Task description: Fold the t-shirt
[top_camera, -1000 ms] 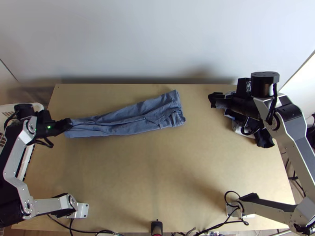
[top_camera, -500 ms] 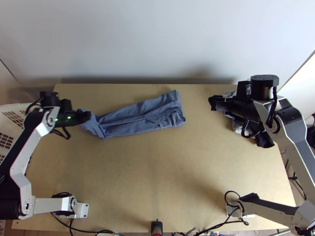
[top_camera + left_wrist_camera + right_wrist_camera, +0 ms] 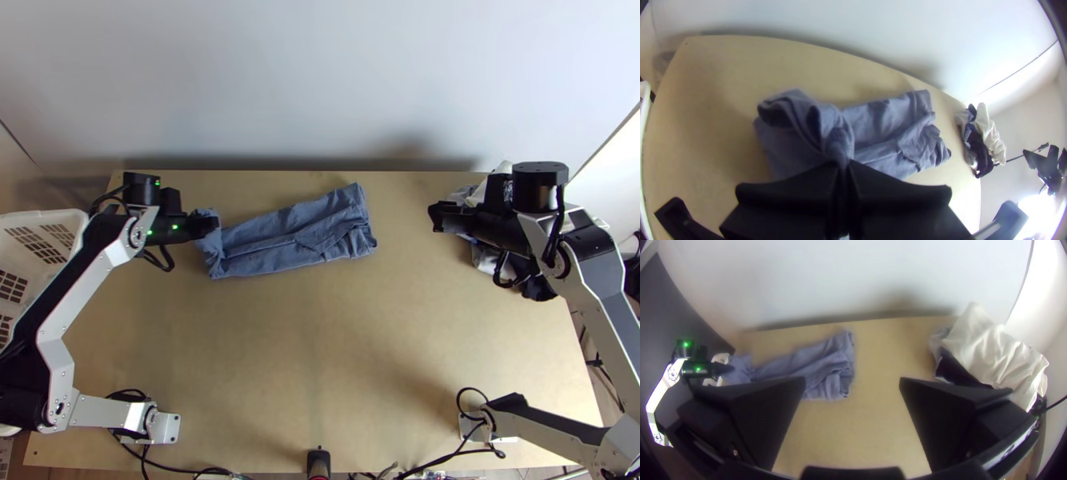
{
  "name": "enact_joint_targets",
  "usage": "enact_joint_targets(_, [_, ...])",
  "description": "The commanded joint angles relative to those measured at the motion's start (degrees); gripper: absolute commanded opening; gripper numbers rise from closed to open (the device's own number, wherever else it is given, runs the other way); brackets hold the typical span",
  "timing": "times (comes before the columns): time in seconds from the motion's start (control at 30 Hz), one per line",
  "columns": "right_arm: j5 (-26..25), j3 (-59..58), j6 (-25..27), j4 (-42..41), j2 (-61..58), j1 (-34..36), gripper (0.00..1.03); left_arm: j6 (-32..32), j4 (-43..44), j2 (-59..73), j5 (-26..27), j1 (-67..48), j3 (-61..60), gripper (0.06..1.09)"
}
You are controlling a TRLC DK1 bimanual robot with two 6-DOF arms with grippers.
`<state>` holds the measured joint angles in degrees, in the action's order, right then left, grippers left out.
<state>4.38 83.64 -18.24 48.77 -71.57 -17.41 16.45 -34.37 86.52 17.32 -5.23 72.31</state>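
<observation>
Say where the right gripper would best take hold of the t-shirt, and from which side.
Probably the wide end of the t-shirt, approached low from the right, open fingers above and below the layered edge. That end lies on the table facing the right gripper; the left gripper grips the opposite end, lifted and curled.

A robotics lab or similar test space.
Two robot arms (image 3: 80,300) stand at a plain wooden worktop (image 3: 320,360), cables (image 3: 436,462) trailing along its near edge, before a bare pale wall (image 3: 320,80).
</observation>
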Motion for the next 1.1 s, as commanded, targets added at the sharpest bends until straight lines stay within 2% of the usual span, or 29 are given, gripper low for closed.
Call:
enact_joint_targets(0.0, [0.01,-1.11,-0.13,-0.08,1.17,0.97,0.98,1.39,0.62,2.25,-1.06,-4.87,2.39,0.09])
enact_joint_targets(1.07, [0.01,-11.30,-0.83,-1.14,8.29,4.93,0.98,5.61,-0.17,19.74,-6.16,-22.36,25.33,0.09])
